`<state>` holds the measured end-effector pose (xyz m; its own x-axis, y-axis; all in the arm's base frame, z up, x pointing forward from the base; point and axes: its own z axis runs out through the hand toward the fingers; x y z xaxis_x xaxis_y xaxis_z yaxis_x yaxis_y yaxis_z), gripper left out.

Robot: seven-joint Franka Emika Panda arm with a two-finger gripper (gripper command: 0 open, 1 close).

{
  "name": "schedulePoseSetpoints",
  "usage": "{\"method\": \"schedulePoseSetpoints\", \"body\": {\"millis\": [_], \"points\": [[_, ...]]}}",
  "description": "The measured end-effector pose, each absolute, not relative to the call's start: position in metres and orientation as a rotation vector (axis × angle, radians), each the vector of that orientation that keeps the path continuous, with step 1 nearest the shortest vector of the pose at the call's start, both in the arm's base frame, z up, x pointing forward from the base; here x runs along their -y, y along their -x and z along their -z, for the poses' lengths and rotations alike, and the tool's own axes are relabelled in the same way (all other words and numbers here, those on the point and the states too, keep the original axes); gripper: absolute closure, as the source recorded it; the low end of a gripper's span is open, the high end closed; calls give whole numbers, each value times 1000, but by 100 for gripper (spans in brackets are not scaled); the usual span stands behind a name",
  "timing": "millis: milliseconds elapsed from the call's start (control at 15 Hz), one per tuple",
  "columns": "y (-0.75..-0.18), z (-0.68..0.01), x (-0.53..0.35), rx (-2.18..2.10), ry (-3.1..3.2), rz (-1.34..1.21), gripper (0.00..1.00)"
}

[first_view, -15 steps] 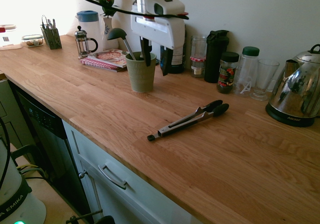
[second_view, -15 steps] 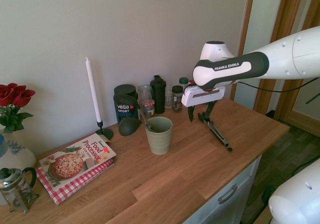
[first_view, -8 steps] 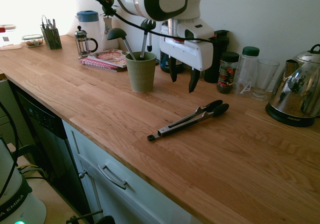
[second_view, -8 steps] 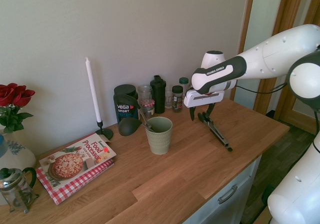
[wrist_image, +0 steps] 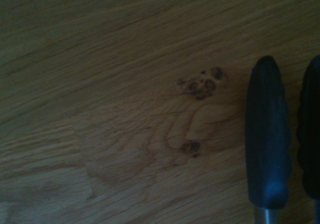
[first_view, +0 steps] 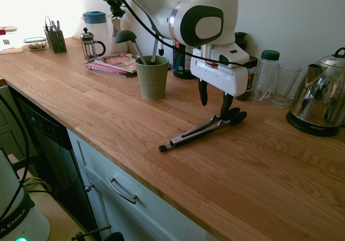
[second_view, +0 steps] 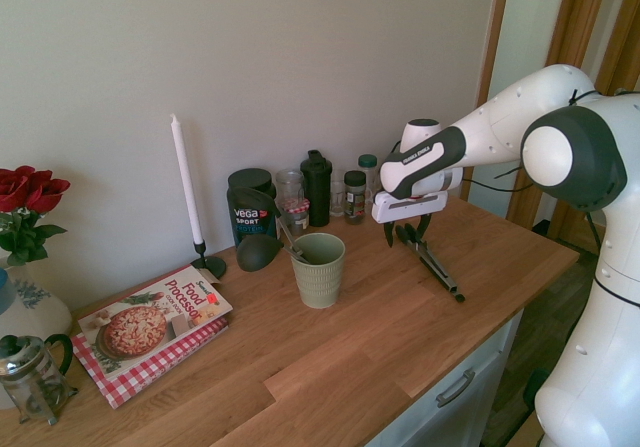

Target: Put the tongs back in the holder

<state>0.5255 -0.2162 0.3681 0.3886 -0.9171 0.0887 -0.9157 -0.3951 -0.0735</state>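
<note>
Tongs lie on the tabletop beneath a spread end effector

In the first exterior view, the end effector (first_view: 214, 105) hangs with its fingers spread, above the black-tipped end of the tongs (first_view: 204, 130). The tongs lie flat on the wooden tabletop (first_view: 113, 128), between the green ribbed holder (first_view: 153, 79) and the steel kettle (first_view: 319, 95). A black ladle (first_view: 127, 36) leans in the holder.

In the second exterior view, the tongs lie apart from the upright holder, their black tips near the end effector's fingers. A cookbook (second_view: 150, 327) and a white candle (second_view: 186, 179) are on the holder's other side.

In the wrist view, the two black tips show close up beside dark knots in the wood.
</note>
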Motion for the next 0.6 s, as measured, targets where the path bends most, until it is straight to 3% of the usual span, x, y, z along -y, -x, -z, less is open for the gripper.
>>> {"method": "schedulePoseSetpoints", "body": {"millis": [200,267,600], "points": [[-527,-357,217,-1710,2608,154,0],[-527,-354,216,-1707,2607,152,100],[-528,-352,216,-1704,2598,149,100]]}}
